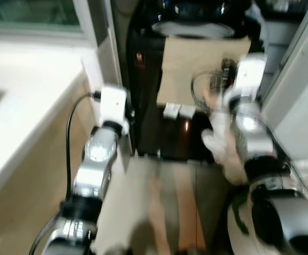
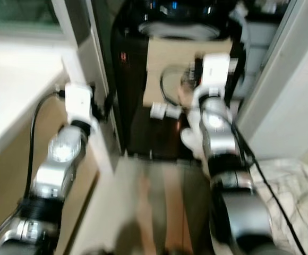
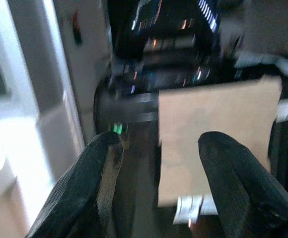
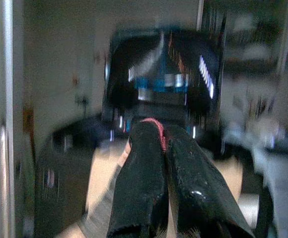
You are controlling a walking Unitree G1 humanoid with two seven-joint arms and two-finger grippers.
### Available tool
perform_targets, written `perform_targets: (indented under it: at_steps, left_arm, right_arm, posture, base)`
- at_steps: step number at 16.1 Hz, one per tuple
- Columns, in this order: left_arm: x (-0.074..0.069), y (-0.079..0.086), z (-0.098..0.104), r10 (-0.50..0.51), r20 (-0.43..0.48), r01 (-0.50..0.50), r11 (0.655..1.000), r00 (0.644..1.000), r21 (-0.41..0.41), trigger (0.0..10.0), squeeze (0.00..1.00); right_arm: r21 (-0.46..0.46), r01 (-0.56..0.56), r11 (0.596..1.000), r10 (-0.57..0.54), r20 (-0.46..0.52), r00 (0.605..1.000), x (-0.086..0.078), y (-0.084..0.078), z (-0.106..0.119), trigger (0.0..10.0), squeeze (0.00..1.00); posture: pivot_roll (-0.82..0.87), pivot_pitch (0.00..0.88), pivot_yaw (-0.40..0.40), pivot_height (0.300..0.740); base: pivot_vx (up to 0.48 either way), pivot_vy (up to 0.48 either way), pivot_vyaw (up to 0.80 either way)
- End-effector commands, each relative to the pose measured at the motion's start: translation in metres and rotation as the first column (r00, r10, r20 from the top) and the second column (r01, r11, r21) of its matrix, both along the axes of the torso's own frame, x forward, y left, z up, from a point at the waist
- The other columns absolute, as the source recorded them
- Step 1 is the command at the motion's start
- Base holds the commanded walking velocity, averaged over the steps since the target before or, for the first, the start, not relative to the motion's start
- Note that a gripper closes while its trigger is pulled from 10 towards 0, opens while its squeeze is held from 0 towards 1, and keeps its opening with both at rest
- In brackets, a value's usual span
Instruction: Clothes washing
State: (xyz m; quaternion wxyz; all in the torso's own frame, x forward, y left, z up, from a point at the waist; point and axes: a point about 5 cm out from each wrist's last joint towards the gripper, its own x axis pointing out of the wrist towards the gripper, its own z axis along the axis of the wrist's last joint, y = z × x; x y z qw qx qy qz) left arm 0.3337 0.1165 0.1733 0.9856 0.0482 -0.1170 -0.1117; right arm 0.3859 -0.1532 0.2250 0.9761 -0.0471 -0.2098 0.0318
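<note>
My left gripper (image 3: 156, 148), fingers apart, faces black washing machine (image 1: 143, 95) w/ cardboard sheet (image 1: 196, 69) on front. My right gripper (image 4: 159, 163): fingers pressed together on a thin red/pink bit (image 4: 154, 126). Drum contents can't be seen.

home laundry nook, black washing machine (image 1: 196, 21)

Washing machine (image 1: 196, 21) glossy black; cardboard sheet (image 1: 196, 66) matt brown; arms (image 1: 98, 159) shiny silver metal; fingers (image 3: 84, 193) matt black, rough.

Motion blur smears the dark washing machine (image 1: 196, 21), its top cropped.
</note>
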Motion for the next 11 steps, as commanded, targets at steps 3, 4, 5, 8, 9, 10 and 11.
perform_targets:
  at_steps: [3,4,5,8,9,10,11]
  left_arm:
    - [0.001,-0.009,0.000,-0.056,0.006,0.056,0.998,0.998,0.018,10.0,0.00]
    - [0.001,-0.010,0.000,-0.070,0.007,0.070,0.997,0.998,0.020,10.0,0.00]
    - [-0.001,-0.013,-0.001,-0.086,0.004,0.086,0.996,0.996,0.019,10.0,0.00]
    - [0.000,-0.013,0.000,-0.085,0.004,0.085,0.996,0.996,0.006,10.0,0.00]
    - [0.000,-0.012,-0.001,-0.077,0.001,0.077,0.997,0.997,-0.001,10.0,0.00]
    - [-0.001,-0.013,-0.001,-0.084,0.007,0.084,0.996,0.996,0.013,10.0,0.00]
    - [-0.002,-0.015,-0.001,-0.095,0.012,0.095,0.995,0.995,0.025,10.0,0.00]
  right_arm:
    - [-0.002,0.027,1.000,-0.027,0.115,0.993,0.007,0.000,0.035,0.0,0.00]
    - [-0.004,0.031,1.000,-0.030,0.146,0.989,0.009,0.001,0.049,0.0,0.00]
    - [0.000,0.035,0.999,-0.034,0.162,0.986,0.011,0.000,0.059,0.0,0.00]
    - [-0.001,0.060,0.998,-0.059,0.171,0.983,0.017,-0.006,0.078,0.0,0.00]
    - [0.017,0.061,0.998,-0.063,0.157,0.986,0.019,-0.007,0.080,0.0,0.00]
    - [0.017,0.057,0.998,-0.059,0.159,0.985,0.021,-0.005,0.083,0.0,0.00]
    - [0.010,0.053,0.999,-0.054,0.175,0.983,0.021,-0.003,0.088,0.0,0.00]
  posture:
    - [-0.09,0.000,0.003,0.724]
    - [-0.09,0.000,0.006,0.724]
    - [-0.09,0.000,0.006,0.724]
    - [-0.08,0.000,-0.003,0.724]
    - [-0.08,0.000,-0.004,0.724]
    - [-0.08,0.000,-0.008,0.724]
    - [-0.08,0.000,-0.008,0.724]
  base:
    - [0.475,0.000,0.00]
    - [0.472,0.000,0.00]
    - [0.480,0.000,0.00]
    - [0.477,0.000,0.00]
    - [0.465,0.000,0.00]
    - [0.465,0.000,0.00]
    - [0.465,0.000,0.00]
